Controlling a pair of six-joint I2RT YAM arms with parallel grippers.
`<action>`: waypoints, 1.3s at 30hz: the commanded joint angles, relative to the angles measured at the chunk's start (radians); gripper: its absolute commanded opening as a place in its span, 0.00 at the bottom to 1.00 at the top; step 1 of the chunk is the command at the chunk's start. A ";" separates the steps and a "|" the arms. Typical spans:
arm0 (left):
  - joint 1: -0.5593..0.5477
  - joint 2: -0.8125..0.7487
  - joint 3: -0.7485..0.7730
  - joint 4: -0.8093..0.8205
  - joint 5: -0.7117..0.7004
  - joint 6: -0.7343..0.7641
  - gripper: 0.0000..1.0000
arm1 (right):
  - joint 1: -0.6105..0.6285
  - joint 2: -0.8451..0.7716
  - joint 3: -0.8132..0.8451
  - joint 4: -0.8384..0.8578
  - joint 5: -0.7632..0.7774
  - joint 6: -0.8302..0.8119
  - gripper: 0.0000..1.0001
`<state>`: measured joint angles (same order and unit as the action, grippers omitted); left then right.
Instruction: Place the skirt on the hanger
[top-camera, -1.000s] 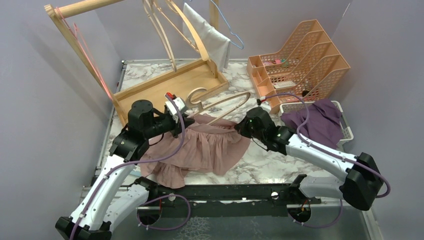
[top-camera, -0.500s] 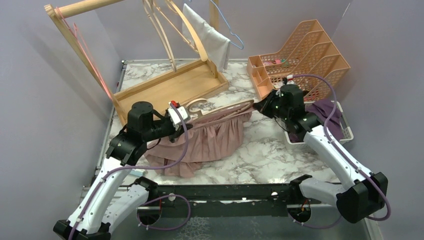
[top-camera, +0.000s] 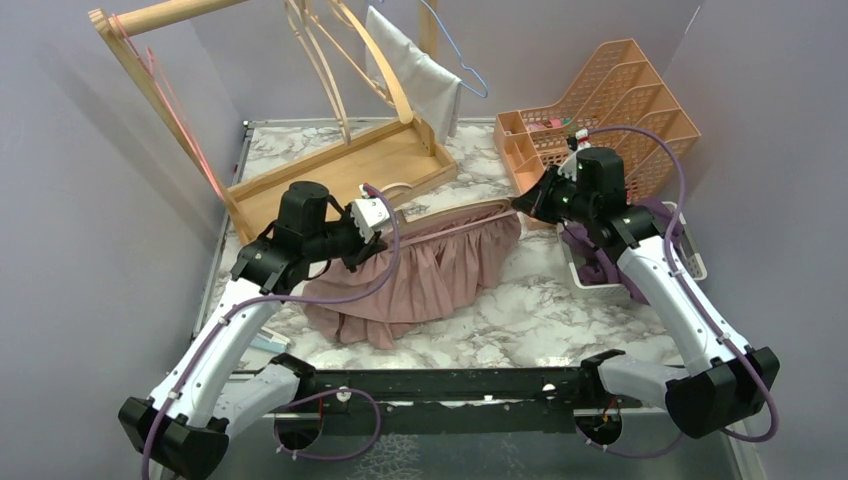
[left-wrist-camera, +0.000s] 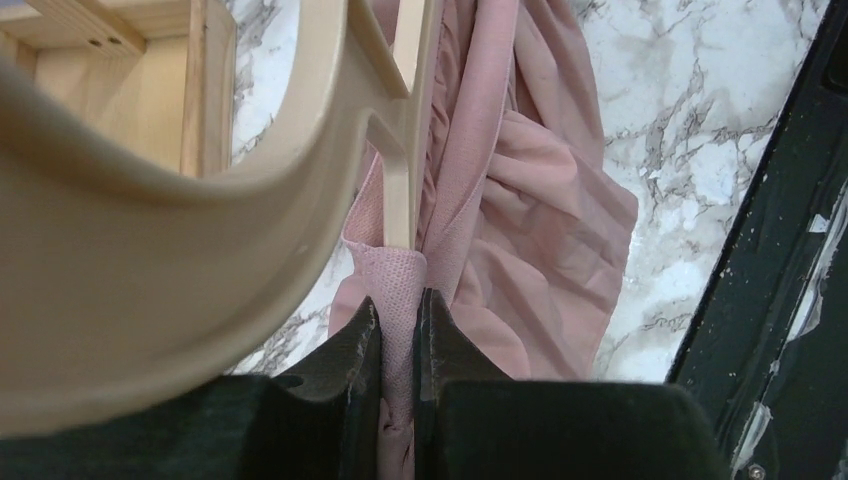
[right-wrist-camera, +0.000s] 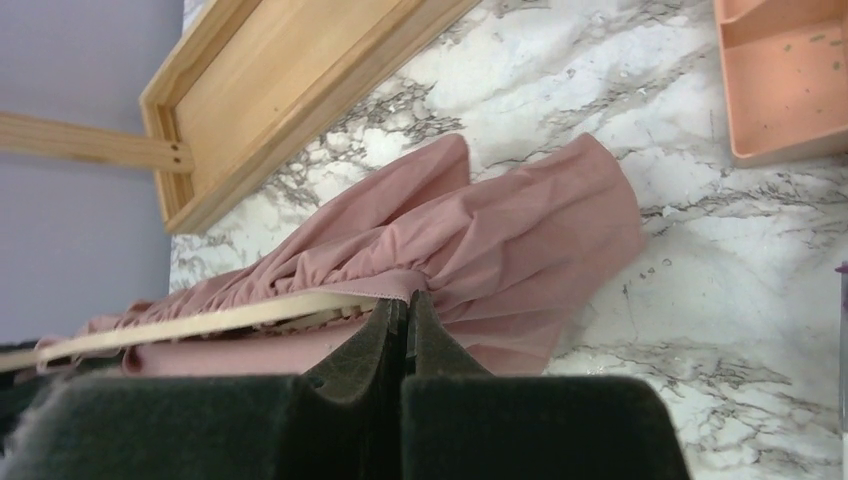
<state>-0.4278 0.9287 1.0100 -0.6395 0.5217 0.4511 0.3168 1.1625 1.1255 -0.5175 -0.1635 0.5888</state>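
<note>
your left hand (left-wrist-camera: 398, 310) was pinched nearly closed on the waistband of the skirt (top-camera: 440, 275), with the wooden hanger (top-camera: 460, 213) just ahead of its fingertips. between your hands the waistband ran taut along the hanger bar, and the pleats drooped below onto the desk (top-camera: 530, 310). your right hand (right-wrist-camera: 407, 305) was clamped fully closed, apparently on thin cloth at the hanger's far end. judge the skirt light, limp and slippy: grip the doubled waistband, not the loose hem.
</note>
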 joint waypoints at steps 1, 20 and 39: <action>0.016 0.060 0.055 -0.142 -0.145 -0.027 0.00 | -0.058 -0.038 0.010 0.091 -0.052 -0.111 0.01; -0.084 0.105 0.032 -0.233 -0.150 0.035 0.00 | -0.070 0.110 0.039 -0.034 0.346 -0.025 0.01; -0.132 0.271 0.212 -0.207 -0.151 -0.021 0.00 | -0.070 0.079 -0.089 0.224 -0.527 -0.256 0.01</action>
<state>-0.5648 1.2053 1.1713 -0.7940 0.3508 0.4541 0.2623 1.2324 1.0595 -0.3382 -0.5213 0.4076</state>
